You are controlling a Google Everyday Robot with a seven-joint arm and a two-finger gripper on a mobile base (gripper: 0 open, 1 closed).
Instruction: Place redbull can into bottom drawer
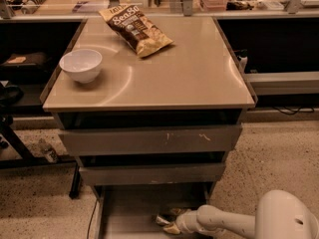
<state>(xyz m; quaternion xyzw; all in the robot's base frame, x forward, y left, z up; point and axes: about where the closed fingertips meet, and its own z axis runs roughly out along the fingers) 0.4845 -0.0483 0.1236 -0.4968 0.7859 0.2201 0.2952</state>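
The bottom drawer is pulled out at the foot of the cabinet, a wide shallow grey tray. My white arm reaches in from the lower right. My gripper is low inside the drawer near its right side, just above the floor. The redbull can shows as a small shiny silvery shape at the gripper's tips, lying sideways. Much of it is hidden by the fingers.
A brown chip bag and a white bowl sit on the tan cabinet top. The two upper drawers are nearly shut. A dark stand leg stands at the left on the speckled floor.
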